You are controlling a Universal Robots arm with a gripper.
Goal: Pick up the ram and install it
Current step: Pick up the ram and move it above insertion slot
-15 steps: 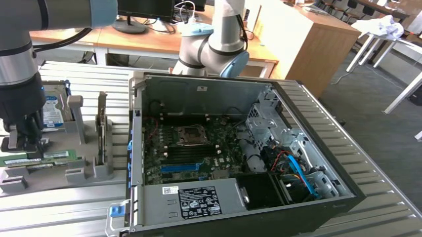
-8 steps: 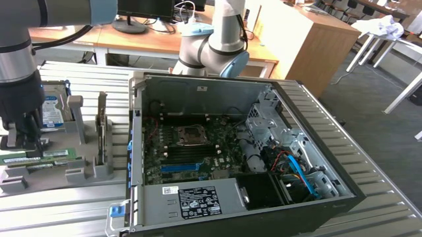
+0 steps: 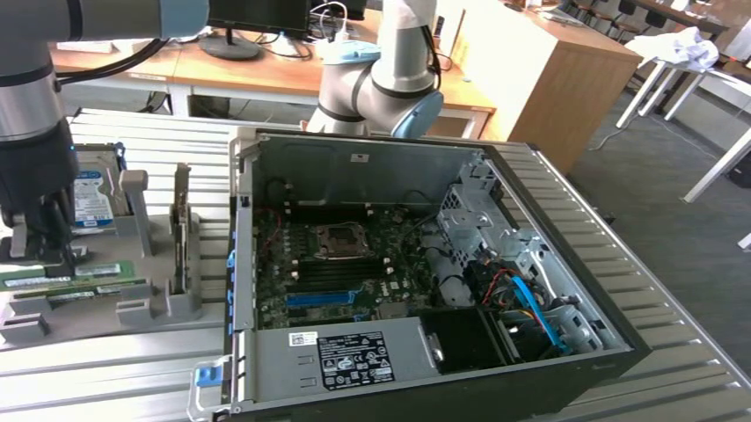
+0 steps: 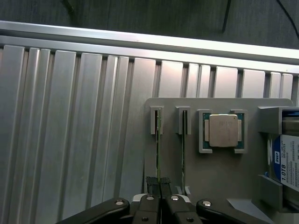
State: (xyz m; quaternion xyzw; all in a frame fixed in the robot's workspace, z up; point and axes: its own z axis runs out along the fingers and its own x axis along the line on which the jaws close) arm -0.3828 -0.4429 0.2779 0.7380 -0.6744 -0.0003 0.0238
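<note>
Open bench [image 4: 70, 130] lies free on one side of the held ram [image 4: 158, 140]; second stick [image 4: 183, 149] just beside on the other. Upright expansion card [image 3: 181, 229] and computer case [image 3: 243, 220] wall crowd the holder [image 4: 224, 177]. Case top open; drive cage [image 3: 476, 220], cables [image 3: 528, 294] hem the motherboard [image 3: 340, 281].

Bright, even room light on the exterior view, and the ribbed counter [image 3: 669, 299] gleams pale at 8 o'clock. Inside the open case [image 3: 352, 167] it's dim, with shadow pooling around 5 o'clock. The near arm [image 3: 30, 114] at 9 o'clock looks soft. On the wrist view the counter's edge rail [image 4: 140, 42] flares white, and the dark pincer [image 4: 158, 183], clamped on the ram [image 4: 158, 140], sits blurred and shaded.
</note>
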